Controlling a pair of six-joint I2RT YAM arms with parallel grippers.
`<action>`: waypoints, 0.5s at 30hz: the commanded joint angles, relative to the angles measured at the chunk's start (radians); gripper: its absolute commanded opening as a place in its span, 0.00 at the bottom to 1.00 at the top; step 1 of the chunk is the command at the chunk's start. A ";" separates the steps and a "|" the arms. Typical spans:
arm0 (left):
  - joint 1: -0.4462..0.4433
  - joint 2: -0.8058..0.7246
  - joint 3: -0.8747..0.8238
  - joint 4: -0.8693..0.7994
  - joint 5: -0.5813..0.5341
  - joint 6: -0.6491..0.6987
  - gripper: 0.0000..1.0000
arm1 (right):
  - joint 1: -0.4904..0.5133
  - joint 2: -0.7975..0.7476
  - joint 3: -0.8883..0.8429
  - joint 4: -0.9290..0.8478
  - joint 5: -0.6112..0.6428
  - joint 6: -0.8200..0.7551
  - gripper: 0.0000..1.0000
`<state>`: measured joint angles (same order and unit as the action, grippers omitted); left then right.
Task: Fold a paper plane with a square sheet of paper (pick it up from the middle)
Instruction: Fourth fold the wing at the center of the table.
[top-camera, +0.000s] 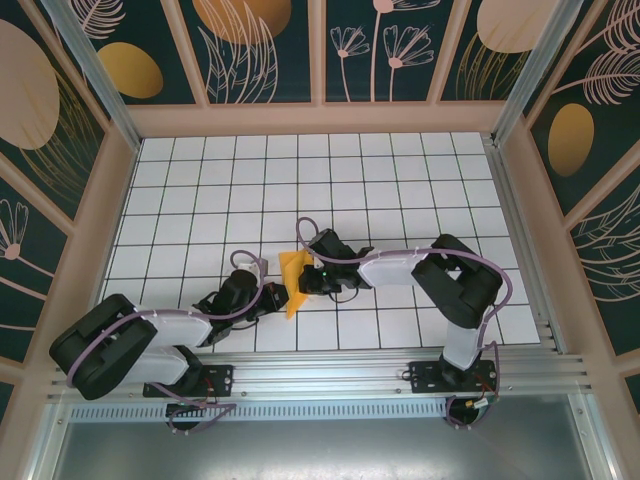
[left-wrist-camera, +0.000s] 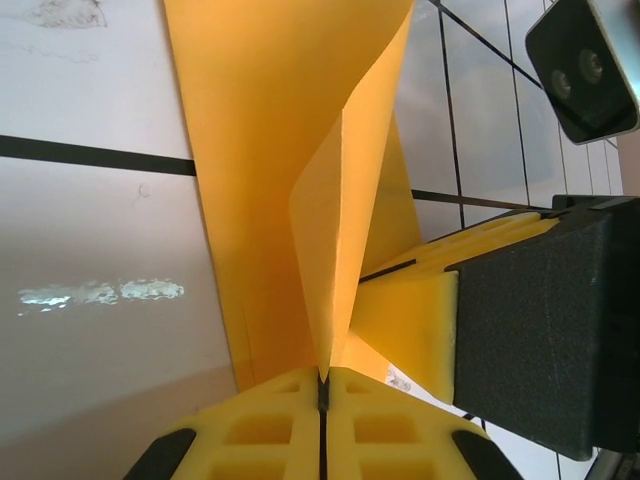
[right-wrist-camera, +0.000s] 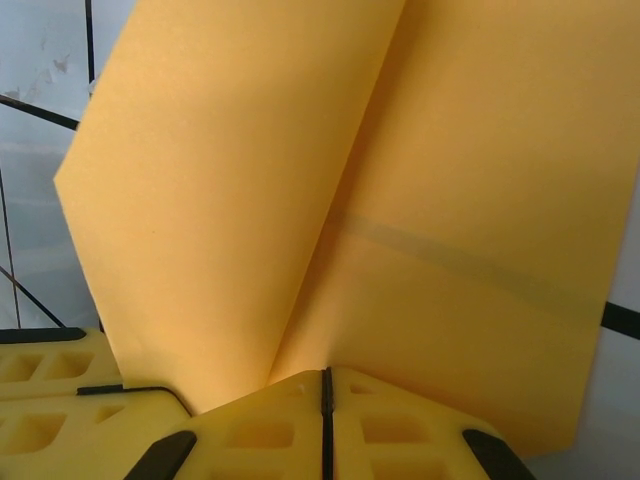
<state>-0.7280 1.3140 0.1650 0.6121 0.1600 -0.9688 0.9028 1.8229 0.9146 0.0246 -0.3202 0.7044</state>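
Near counter (top-camera: 180, 215) centre, both arms lay low, reaching inward — left pincer (top-camera: 276, 296) from 8 o'clock, right pincer (top-camera: 306, 277) from 3 — the left clamped shut on the folded orange paper (top-camera: 291, 270), the right pressing it down; bare tiles (top-camera: 300, 180) stretched toward 12.

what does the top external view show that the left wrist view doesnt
Top external: the left arm and right arm whole, the white grid table and the patterned walls, with the left claw and right claw meeting mid-table. Left wrist: the crease running down into the left claw's shut yellow fingers, plus the right wrist camera. Both: the folded orange-yellow paper pinched by the left claw and pressed down by the right claw.
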 joint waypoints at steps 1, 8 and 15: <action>0.007 0.017 0.012 -0.021 -0.008 0.021 0.08 | -0.013 0.020 0.015 -0.066 0.019 -0.026 0.11; 0.007 0.072 0.006 0.031 0.005 0.021 0.08 | -0.013 0.008 0.029 -0.039 -0.009 -0.012 0.12; 0.007 0.097 0.004 0.043 0.001 0.030 0.07 | -0.012 -0.044 0.021 -0.001 -0.013 0.025 0.12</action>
<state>-0.7254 1.3872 0.1650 0.6693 0.1593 -0.9680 0.8955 1.8210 0.9230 0.0177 -0.3233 0.7132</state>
